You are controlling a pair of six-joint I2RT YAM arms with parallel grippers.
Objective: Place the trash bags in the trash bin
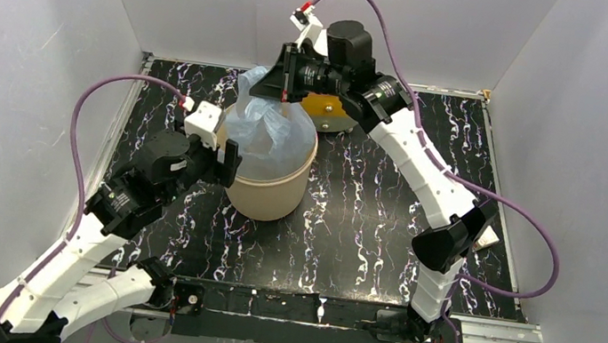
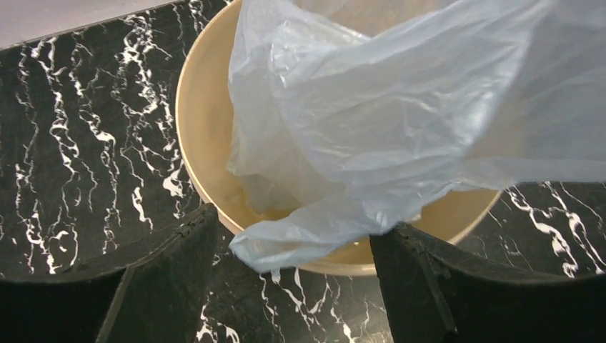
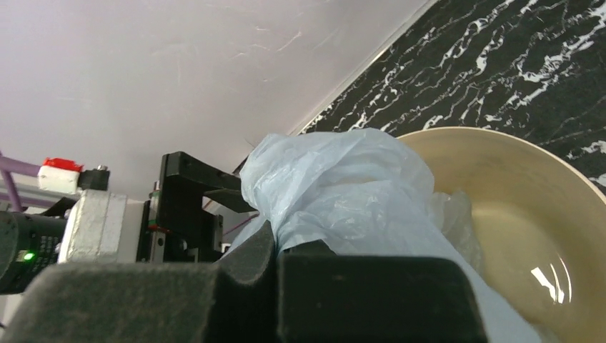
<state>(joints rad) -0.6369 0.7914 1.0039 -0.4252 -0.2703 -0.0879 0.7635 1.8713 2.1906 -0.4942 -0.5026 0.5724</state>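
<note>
The pale-blue trash bag point(image 1: 266, 130) stands bunched in the mouth of the beige trash bin point(image 1: 270, 198), most of it above the rim. My right gripper point(image 1: 266, 84) is shut on the bag's top, above the bin's far rim. In the right wrist view its pads point(image 3: 250, 261) pinch the film point(image 3: 343, 179) over the bin point(image 3: 514, 207). My left gripper point(image 1: 230, 164) is open at the bin's left rim. In the left wrist view a loose flap of the bag point(image 2: 371, 114) hangs over the rim point(image 2: 200, 121), between the open gripper's point(image 2: 300, 225) fingers.
A cream cylinder with an orange-yellow front point(image 1: 327, 107) lies behind the bin, under the right arm. White walls enclose the black marbled table point(image 1: 365, 225) on three sides. The left arm's wrist point(image 3: 93, 221) shows close by in the right wrist view.
</note>
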